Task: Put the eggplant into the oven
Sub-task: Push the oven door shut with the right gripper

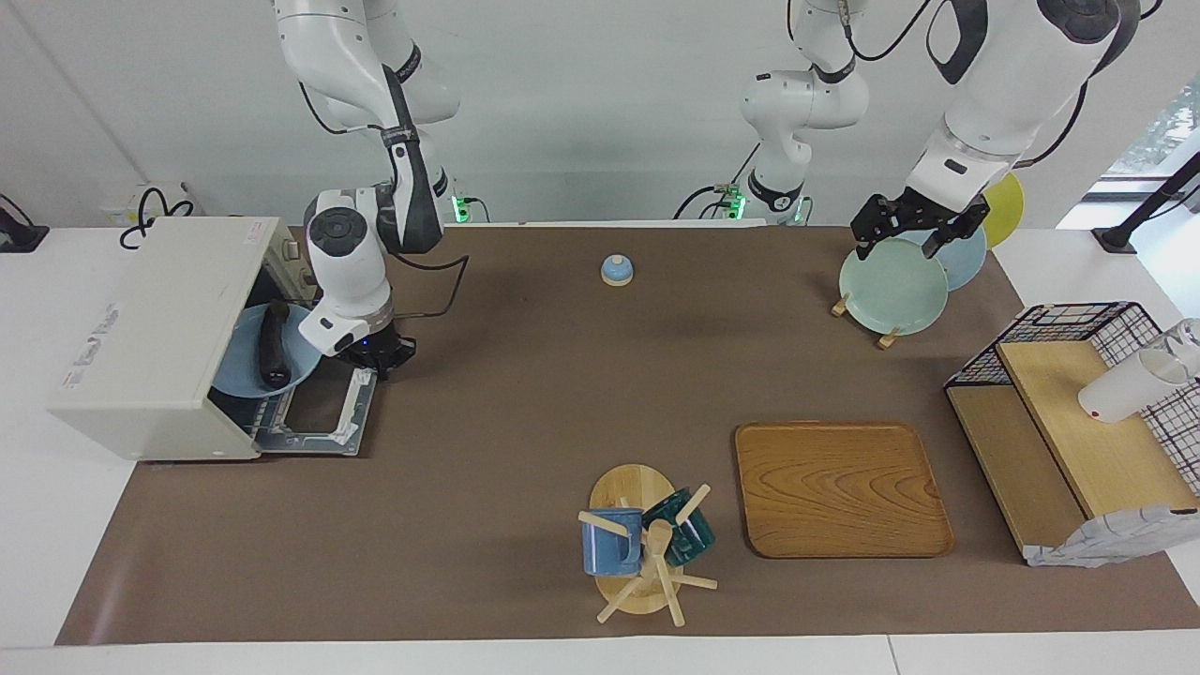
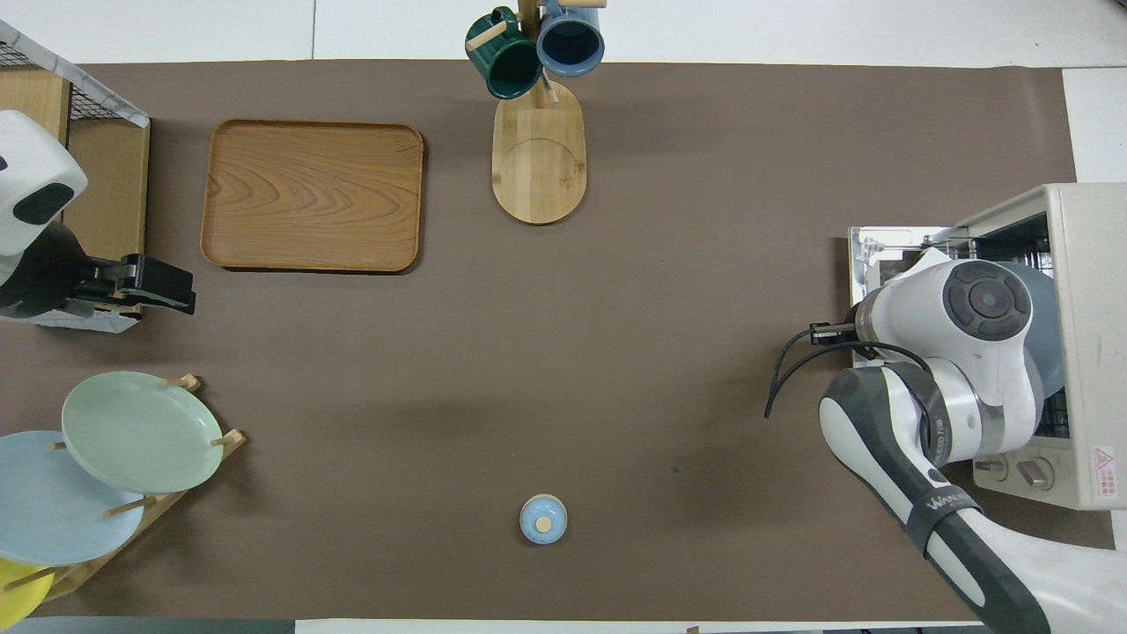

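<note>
The cream-white oven (image 1: 150, 328) stands at the right arm's end of the table with its door (image 1: 323, 412) folded down flat. Inside it, a blue plate (image 1: 239, 366) rests on the rack and carries the dark eggplant (image 1: 273, 343). My right gripper (image 1: 382, 356) is shut and holds nothing, hanging over the door's corner nearest the robots, apart from the plate. In the overhead view the right arm's wrist hides the eggplant, and only the oven (image 2: 1083, 264) and the plate's rim (image 2: 1046, 339) show. My left gripper (image 1: 902, 236) waits open above the plate rack.
A wooden rack holds a green plate (image 1: 892, 286), a blue one and a yellow one. A small blue bell (image 1: 617, 270) sits near the robots. A wooden tray (image 1: 839, 487), a mug tree (image 1: 647, 544) and a wire shelf with a white cup (image 1: 1120, 384) stand farther out.
</note>
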`<state>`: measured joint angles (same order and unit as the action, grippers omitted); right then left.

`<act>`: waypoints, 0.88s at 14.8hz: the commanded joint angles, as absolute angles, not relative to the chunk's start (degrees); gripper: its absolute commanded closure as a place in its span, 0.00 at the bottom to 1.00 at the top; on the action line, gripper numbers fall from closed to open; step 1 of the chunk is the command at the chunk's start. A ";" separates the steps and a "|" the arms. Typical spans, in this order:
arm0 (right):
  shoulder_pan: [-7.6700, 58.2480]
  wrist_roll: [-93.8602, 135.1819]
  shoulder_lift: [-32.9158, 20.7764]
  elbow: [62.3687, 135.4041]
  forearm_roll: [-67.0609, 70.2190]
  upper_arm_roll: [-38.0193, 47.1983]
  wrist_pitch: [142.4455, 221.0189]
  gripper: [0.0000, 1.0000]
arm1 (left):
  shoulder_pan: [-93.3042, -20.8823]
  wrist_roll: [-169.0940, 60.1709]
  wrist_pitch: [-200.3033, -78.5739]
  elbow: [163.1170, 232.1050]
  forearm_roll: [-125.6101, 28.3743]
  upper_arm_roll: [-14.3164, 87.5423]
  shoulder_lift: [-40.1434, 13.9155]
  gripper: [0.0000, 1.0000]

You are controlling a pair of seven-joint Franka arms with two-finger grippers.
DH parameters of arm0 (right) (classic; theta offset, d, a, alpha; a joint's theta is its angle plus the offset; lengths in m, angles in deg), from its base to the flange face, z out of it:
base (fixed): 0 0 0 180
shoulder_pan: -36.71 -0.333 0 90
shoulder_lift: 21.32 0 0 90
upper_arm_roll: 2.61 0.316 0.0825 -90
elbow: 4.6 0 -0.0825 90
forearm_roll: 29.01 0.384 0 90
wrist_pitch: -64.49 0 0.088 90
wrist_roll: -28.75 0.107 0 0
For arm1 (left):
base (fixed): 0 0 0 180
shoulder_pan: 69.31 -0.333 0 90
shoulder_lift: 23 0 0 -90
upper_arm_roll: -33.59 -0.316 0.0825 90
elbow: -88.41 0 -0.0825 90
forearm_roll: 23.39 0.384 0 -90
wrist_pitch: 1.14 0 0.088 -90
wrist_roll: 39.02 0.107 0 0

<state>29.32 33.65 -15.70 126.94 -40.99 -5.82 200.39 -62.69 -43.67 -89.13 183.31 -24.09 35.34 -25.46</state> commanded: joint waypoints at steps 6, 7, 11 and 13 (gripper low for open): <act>32.66 17.96 -16.66 111.96 -45.97 -5.95 180.52 1.00 | -62.45 -43.59 -89.21 183.51 -22.69 35.17 -26.07 0.00; 33.89 15.76 -16.93 111.51 -45.89 -5.95 179.72 1.00 | -62.45 -43.59 -89.12 183.51 -22.69 35.17 -26.07 0.00; 39.42 7.33 -18.86 110.97 -45.27 -6.21 178.48 1.00 | -62.45 -43.59 -89.21 183.51 -22.69 35.17 -26.07 0.00; 40.58 6.16 -19.91 110.80 -45.18 -6.21 176.82 1.00 | -62.45 -43.59 -89.12 183.51 -22.69 35.17 -26.07 0.00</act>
<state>37.41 9.45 -22.24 110.82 -43.47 -5.43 174.88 -62.69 -43.67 -89.13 183.31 -24.09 35.34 -25.46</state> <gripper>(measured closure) 0.991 0.000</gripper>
